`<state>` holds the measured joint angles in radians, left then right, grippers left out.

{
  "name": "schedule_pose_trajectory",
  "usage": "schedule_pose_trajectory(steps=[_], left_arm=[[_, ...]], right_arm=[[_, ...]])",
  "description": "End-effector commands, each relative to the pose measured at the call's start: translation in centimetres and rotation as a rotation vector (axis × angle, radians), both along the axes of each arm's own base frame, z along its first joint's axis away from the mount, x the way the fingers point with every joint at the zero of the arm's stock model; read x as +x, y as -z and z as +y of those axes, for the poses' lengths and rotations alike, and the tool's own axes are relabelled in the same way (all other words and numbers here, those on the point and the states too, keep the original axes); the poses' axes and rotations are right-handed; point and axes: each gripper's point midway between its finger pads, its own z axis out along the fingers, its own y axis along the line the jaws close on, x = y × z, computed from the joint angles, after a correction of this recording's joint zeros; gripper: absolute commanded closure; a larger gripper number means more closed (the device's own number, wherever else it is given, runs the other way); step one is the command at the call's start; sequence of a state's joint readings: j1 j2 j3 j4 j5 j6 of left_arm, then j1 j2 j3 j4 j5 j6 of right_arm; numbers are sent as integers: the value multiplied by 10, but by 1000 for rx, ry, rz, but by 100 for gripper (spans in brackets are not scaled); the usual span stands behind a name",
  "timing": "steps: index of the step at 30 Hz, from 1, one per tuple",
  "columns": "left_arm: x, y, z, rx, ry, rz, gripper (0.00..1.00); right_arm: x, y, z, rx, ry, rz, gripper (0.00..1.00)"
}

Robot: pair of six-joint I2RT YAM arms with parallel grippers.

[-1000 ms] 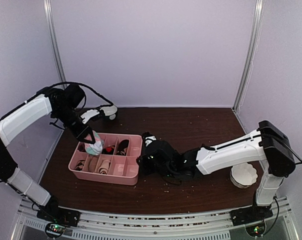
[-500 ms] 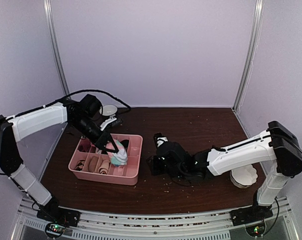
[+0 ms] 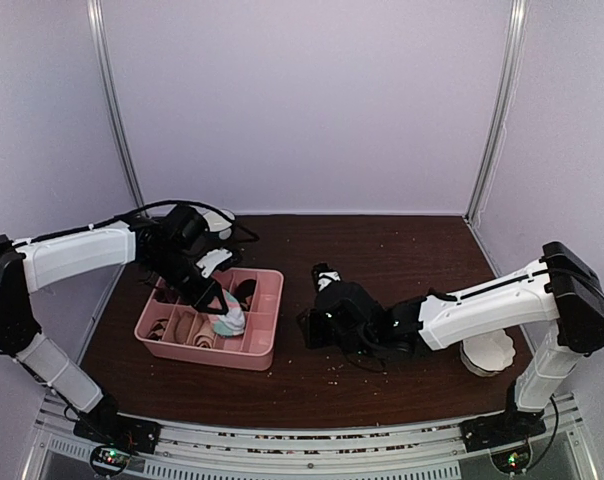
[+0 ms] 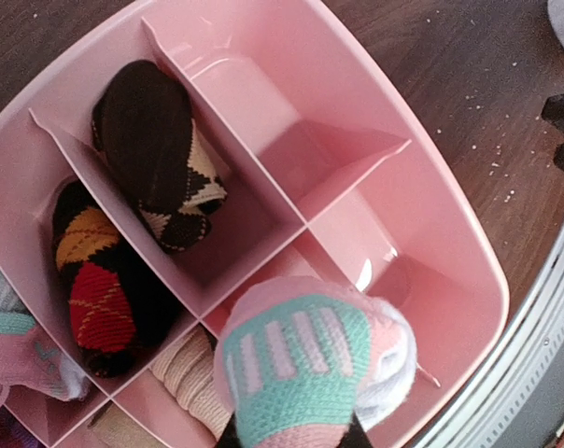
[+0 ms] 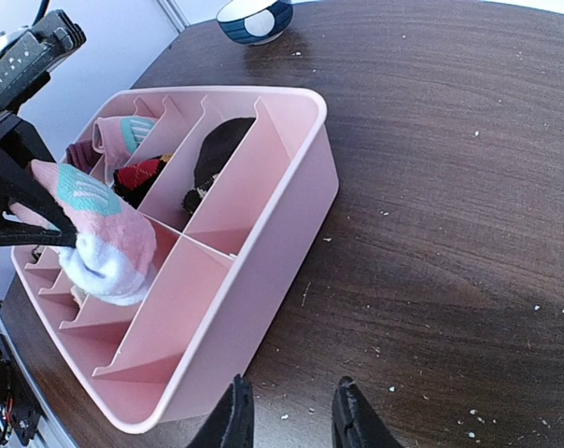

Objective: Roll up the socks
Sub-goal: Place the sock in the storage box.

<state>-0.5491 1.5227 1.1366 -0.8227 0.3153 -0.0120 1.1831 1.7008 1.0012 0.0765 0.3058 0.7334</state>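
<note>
Top external: the rolled pink pair (image 3: 227, 320) is gripped by the left fingers (image 3: 211, 299), low over the pink tray (image 3: 270, 290) on the worktop (image 3: 422, 250). Left wrist: the roll should be centred over an empty compartment before release. The compartment beneath is partly hidden and the gripping fingers are cut off. Right wrist: the right fingers (image 5: 232, 418) are seen apart, holding nothing.

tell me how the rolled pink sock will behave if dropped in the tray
Rolled pink sock, pinched by the left gripper, bulges softly: probably light and squashy. Its loose white end may unroll; the pink tray dividers should stop rolling.
</note>
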Motion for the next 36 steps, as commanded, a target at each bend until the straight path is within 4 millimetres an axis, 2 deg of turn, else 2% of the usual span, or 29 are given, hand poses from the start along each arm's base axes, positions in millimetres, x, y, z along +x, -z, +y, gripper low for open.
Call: schedule_pose_trajectory(steps=[1,10,20,26,34,36], left_arm=[[18,-2,17,119,-69,-123,100],[8,14,9,121,-45,-88,100],[-27,22,-35,-26,27,67,100],[-35,25,-51,-85,37,161,100],[-42,21,-59,-132,97,184,100],[-40,20,-56,-116,98,161,100]], right_arm=[[4,-6,-4,-9,21,-15,71],[5,-11,1,-13,10,-27,71],[4,-6,-6,-13,20,-27,72],[3,-3,-2,-9,5,-24,72],[0,6,1,7,-10,-6,72],[0,7,2,6,-13,-4,72]])
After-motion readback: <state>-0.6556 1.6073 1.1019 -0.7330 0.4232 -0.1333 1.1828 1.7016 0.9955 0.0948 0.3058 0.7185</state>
